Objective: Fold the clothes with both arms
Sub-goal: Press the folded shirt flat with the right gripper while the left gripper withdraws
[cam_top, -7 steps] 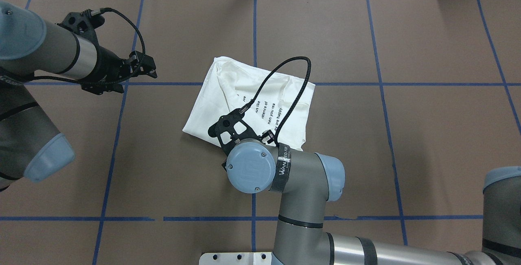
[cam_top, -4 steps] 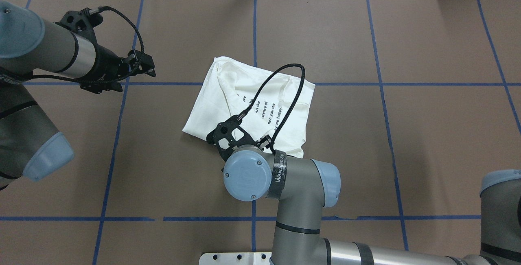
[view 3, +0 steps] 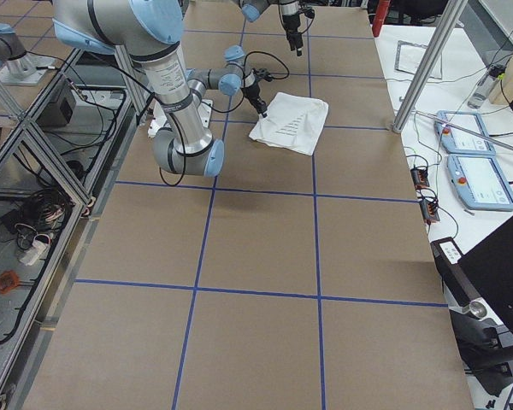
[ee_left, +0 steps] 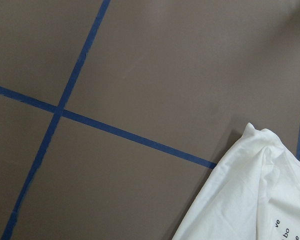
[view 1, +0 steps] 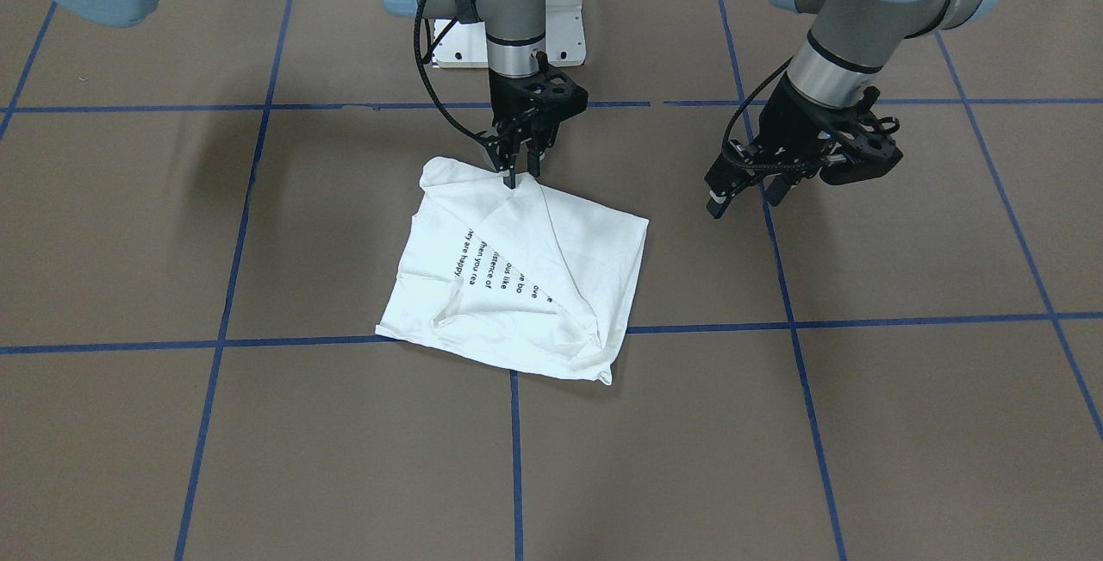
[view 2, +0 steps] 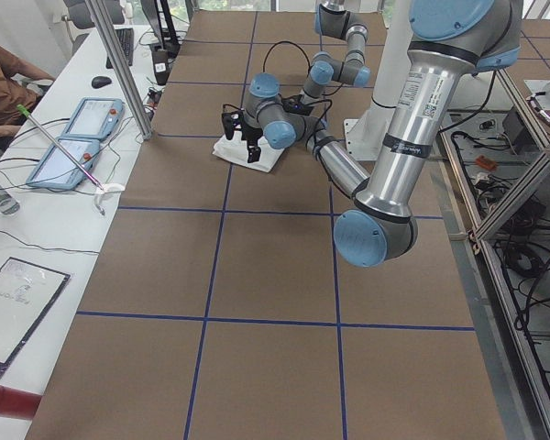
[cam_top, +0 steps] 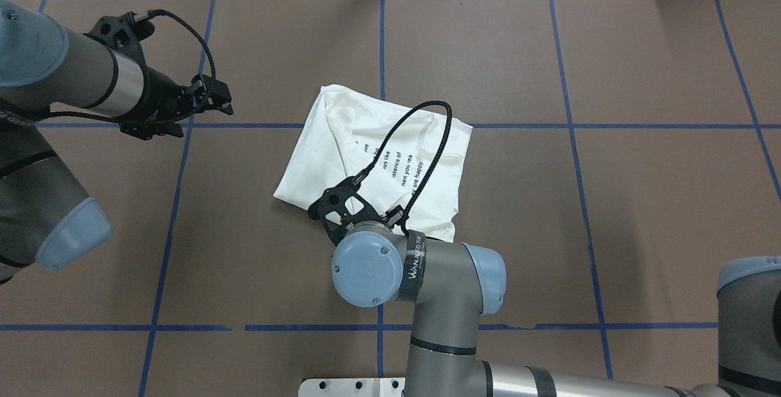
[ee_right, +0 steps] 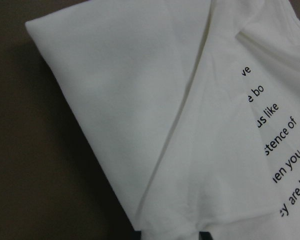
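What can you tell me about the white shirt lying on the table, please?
The white T-shirt lies folded into a rough, skewed square of soft, cotton-like cloth, flat on the brown table over crossing blue tape lines. A diagonal flap partly covers its black printed lines, and creases bunch at one corner. The right gripper stands at its robot-side edge, jaws slightly apart; whether it touches the cloth is unclear.

Table: brown cover [cam_top: 640, 202] under me, gridded with blue tape lines [cam_top: 573, 125] | Base: white metal pedestal plate [view 1: 569, 18] at my near edge | Bench across from me: two teach pendants [view 2: 92, 117] side by side, black mouse [view 2: 99, 82], red cylinder [view 2: 5, 401], aluminium post [view 2: 119, 64] upright, person's brown sleeve [view 2: 5, 78].
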{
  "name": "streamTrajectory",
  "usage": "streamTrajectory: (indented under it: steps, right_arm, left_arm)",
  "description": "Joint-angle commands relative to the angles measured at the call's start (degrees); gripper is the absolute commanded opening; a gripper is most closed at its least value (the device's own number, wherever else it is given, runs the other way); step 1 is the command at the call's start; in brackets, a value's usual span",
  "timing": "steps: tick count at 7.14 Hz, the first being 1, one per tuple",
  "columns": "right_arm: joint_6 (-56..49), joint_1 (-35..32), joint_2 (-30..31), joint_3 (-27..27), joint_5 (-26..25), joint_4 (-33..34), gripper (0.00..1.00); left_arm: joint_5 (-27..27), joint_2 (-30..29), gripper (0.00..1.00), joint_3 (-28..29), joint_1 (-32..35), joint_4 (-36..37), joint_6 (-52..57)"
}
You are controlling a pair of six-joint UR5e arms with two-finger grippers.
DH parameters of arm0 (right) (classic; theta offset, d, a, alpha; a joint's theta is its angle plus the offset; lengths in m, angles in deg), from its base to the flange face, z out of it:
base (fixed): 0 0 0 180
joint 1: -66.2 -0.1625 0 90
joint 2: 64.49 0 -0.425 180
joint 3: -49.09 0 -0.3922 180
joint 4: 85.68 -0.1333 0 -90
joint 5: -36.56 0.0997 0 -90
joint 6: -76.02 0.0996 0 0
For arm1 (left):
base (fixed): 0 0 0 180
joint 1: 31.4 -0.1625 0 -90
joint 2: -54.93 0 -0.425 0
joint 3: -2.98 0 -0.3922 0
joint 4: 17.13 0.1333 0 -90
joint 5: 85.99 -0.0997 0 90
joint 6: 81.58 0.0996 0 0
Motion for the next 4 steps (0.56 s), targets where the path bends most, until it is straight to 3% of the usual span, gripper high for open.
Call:
streamTrajectory:
  steps: [1, 2, 3, 4]
  right_arm:
    - [-0.04, 0.03, -0.08, -0.11, -0.04, 0.00, 0.15]
    - [-0.13, 0.03, -0.08, -0.11, -0.13, 0.00, 0.03]
    - [-0.13, -0.05, 0.01, -0.11, -0.74, 0.00, 0.00]
    - [-0.13, 0.03, -0.08, -0.20, -0.83, 0.00, 0.14]
  left_arm:
    - [0.00, -0.10, 1.00, 0.42, 0.00, -0.07, 0.00]
    - [0.00, -0.27, 1.00, 0.77, 0.00, -0.07, 0.00]
    - [0.09, -0.54, 1.00, 1.29, 0.35, -0.07, 0.00]
    - [0.00, -0.54, 1.00, 1.56, 0.70, -0.07, 0.70]
